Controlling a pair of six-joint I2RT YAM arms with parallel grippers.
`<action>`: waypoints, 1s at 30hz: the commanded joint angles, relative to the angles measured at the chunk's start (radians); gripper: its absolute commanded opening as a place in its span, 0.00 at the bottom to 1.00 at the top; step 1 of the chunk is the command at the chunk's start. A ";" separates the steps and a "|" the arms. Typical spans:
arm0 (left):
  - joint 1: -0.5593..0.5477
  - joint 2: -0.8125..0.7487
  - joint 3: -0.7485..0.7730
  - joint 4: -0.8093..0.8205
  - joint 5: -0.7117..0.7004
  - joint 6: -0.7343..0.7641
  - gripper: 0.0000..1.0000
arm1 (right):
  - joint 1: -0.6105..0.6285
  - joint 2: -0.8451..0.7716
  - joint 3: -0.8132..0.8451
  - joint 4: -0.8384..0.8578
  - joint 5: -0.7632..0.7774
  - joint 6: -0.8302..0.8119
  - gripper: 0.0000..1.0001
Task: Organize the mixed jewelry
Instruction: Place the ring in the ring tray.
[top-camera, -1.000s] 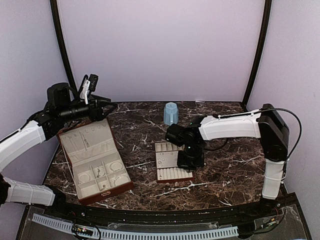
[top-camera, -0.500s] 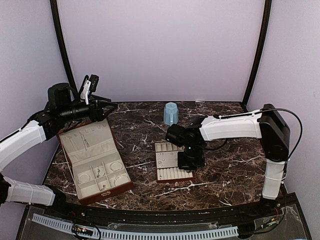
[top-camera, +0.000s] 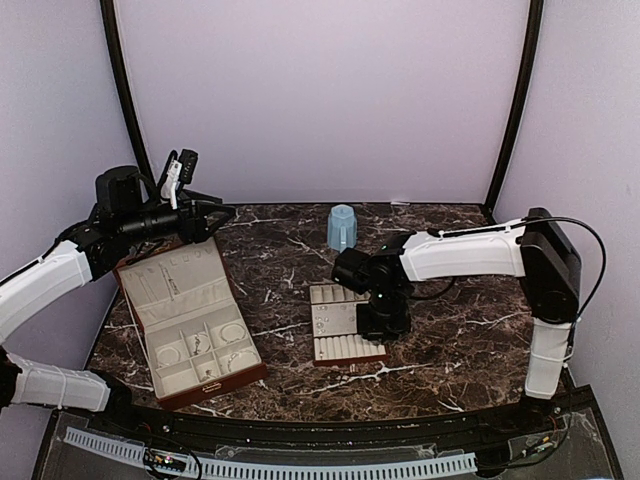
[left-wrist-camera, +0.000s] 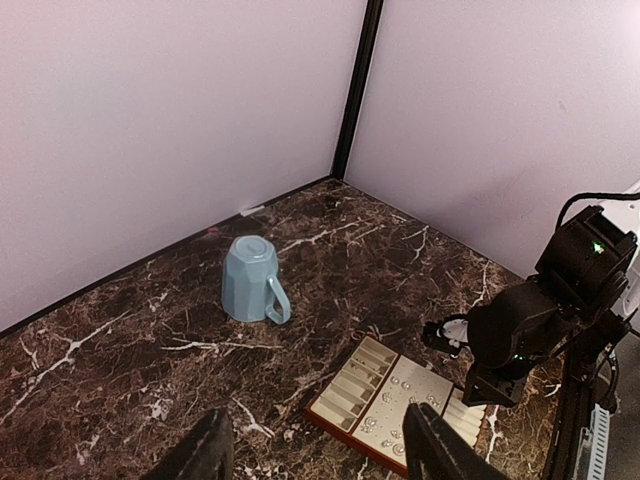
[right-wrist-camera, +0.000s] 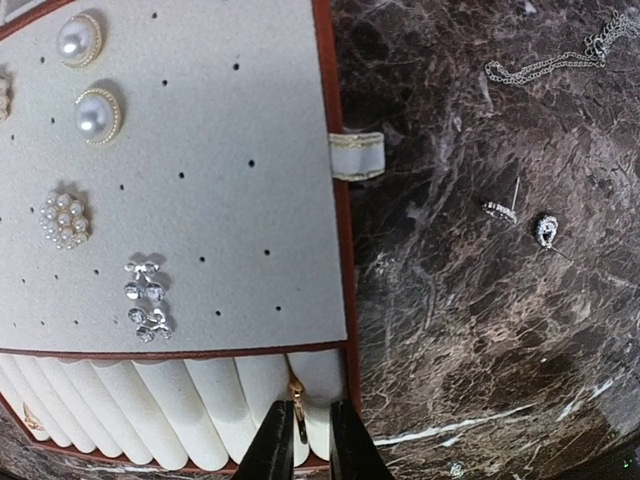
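The cream slotted tray fills the left of the right wrist view, with pearl and crystal studs pinned in it. My right gripper hangs over the ring rolls at the tray's right end. Its jaws stand narrowly apart around a small gold ring that sits upright in a slot. A loose silver chain and two small studs lie on the marble to the right of the tray. My left gripper is partly open and empty, held high at the left above the box.
The reddish-brown box lies open at the front left, with rings and a hoop in its cream compartments. A pale blue mug stands upside down at the back centre. The tray sits mid-table under the right arm.
The right gripper has opened very slightly over the tray's right end. The left arm has not moved.
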 joint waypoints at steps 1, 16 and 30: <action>0.006 -0.015 -0.009 0.003 -0.005 0.014 0.61 | 0.010 -0.049 0.024 -0.026 0.015 -0.001 0.15; 0.006 -0.018 -0.009 0.003 -0.008 0.017 0.61 | 0.013 -0.069 0.019 -0.008 0.002 0.003 0.09; 0.006 -0.019 -0.010 0.003 -0.008 0.019 0.61 | 0.013 -0.052 -0.012 0.020 -0.004 -0.001 0.00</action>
